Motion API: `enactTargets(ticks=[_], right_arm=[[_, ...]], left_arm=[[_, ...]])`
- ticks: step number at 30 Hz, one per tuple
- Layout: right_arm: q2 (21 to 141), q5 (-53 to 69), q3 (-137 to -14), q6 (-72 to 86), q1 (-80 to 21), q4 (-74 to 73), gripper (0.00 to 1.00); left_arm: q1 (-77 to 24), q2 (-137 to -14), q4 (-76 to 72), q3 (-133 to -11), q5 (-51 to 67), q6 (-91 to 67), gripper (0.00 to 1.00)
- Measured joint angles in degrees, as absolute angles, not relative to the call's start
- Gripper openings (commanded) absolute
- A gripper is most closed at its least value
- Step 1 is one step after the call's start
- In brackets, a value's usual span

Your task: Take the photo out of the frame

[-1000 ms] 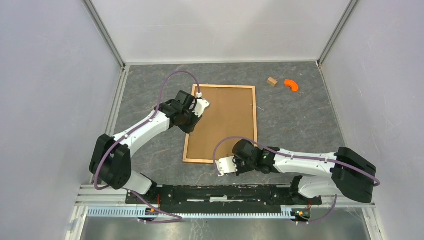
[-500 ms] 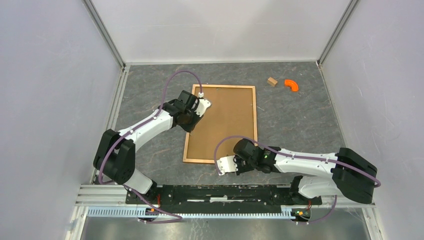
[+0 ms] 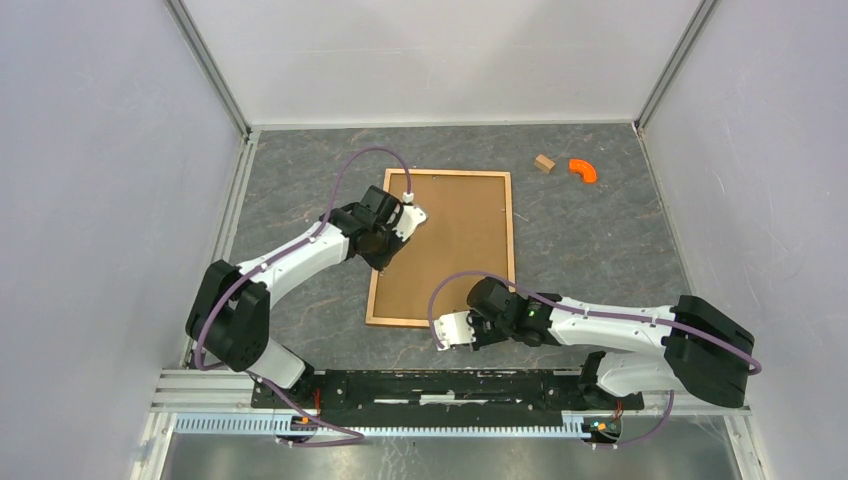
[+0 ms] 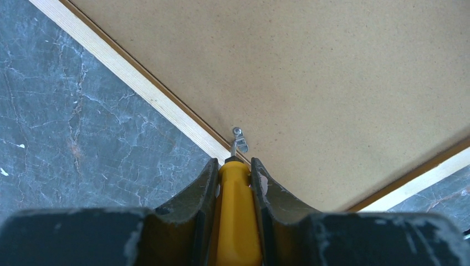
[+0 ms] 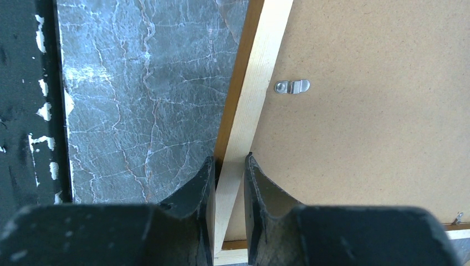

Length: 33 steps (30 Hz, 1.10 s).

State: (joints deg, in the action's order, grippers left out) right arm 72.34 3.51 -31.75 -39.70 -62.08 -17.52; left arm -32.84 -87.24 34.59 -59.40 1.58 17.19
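The frame (image 3: 512,230) lies face down on the table, its plain brown backing board (image 3: 455,250) facing up. The photo is hidden under that board. My left gripper (image 3: 412,214) is over the frame's left side, shut on a yellow-handled screwdriver (image 4: 236,216). The screwdriver's metal tip touches a small metal clip (image 4: 239,141) by the pale wooden border (image 4: 138,88). My right gripper (image 3: 447,330) is at the frame's near edge. In the right wrist view its jaws (image 5: 228,162) are shut on the border strip (image 5: 260,72), close to a corner. Another clip (image 5: 292,86) lies flat on the board.
A small wooden block (image 3: 544,163) and an orange curved piece (image 3: 582,170) lie at the back right of the table. Grey walls with metal rails close in the left, right and back sides.
The left gripper with the screwdriver has come down slightly at the frame's left edge. The right arm has not moved.
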Motion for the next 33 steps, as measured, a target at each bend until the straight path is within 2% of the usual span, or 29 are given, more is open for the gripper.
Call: enactTargets(ticks=[33], right_arm=[[72.4,3.9,-31.7,-39.3,-61.8,-17.4,0.0]], left_arm=[[-33.8,-87.2,31.1,-58.4,4.8,14.8,0.02]])
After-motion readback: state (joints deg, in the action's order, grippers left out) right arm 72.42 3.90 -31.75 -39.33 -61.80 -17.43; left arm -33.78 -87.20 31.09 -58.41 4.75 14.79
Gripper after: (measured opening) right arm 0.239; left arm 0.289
